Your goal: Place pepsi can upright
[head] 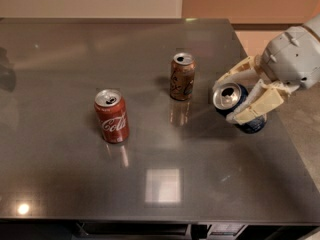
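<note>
The pepsi can (239,109), dark blue with a silver top, is held tilted in my gripper (235,98) over the right part of the dark table (150,184). Its top leans toward the left and its lower end is several cm above the tabletop. The cream fingers (257,104) are closed on the can's sides. The grey arm comes in from the right edge.
A brown/orange can (182,76) stands upright left of the pepsi can. A red Coca-Cola can (112,116) stands upright further left. The table's right edge runs just right of the gripper, with the floor beyond.
</note>
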Controlling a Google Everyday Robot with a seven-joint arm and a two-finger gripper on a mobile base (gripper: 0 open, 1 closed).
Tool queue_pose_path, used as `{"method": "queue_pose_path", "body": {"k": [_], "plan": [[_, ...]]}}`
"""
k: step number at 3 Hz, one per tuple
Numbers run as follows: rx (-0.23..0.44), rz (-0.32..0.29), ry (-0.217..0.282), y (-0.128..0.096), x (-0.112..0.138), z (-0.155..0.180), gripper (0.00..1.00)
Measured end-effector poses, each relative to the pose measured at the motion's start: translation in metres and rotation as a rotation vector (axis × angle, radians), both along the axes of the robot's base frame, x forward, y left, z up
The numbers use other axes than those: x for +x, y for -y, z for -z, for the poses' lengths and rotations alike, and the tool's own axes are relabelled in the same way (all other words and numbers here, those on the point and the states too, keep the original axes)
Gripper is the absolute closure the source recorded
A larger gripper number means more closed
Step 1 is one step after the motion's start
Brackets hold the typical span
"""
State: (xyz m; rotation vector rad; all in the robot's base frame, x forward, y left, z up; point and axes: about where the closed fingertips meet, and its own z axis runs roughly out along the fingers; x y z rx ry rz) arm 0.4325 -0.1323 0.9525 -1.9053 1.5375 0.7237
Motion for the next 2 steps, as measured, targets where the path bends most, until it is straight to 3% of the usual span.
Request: {"method": "queue_pose_path", "body": {"k": [2], "plan": [[0.358, 0.13, -0.131, -0.011, -0.022, -0.007, 1.0]]}}
